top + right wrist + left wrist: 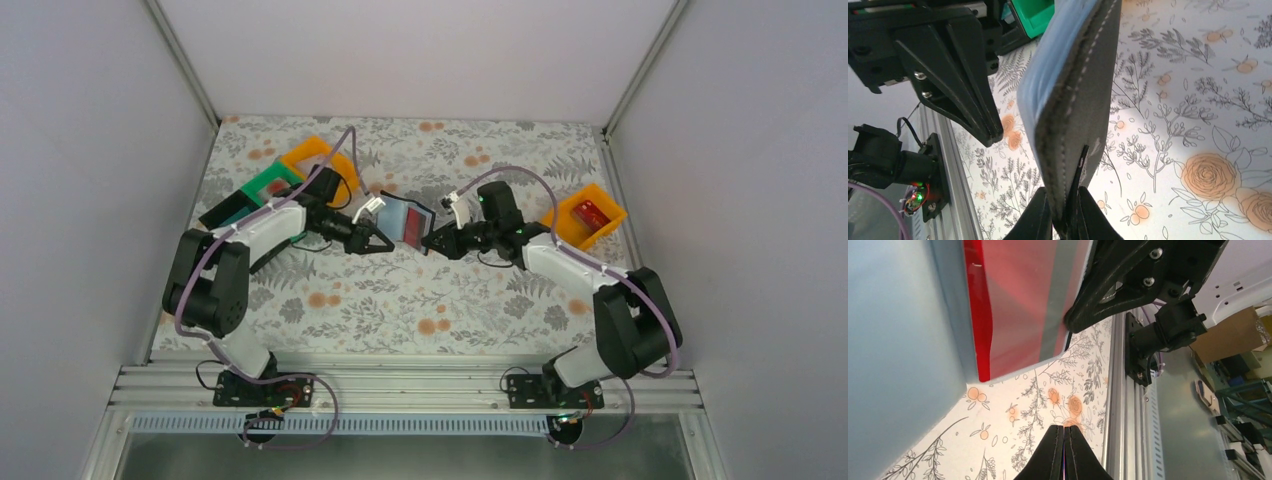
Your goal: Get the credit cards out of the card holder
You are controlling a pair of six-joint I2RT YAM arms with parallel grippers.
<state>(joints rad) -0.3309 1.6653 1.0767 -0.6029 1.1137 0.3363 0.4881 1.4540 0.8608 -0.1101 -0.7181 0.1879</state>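
Our right gripper [1065,202] pinches the holder [1073,100] by its edge, above the tabletop [400,300]; a red card [1018,300] sits inside. Our left gripper [383,243], pressed together, hangs just beside it.

Floral-patterned table [400,300], green tray [262,183] on it, orange tray [312,150] just behind the green tray, black tray [220,211] beside it, second orange tray [572,235] well apart rightward.

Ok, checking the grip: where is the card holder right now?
Top view: the card holder is at mid-table, pinched by the right gripper, with the left gripper close on its other side.
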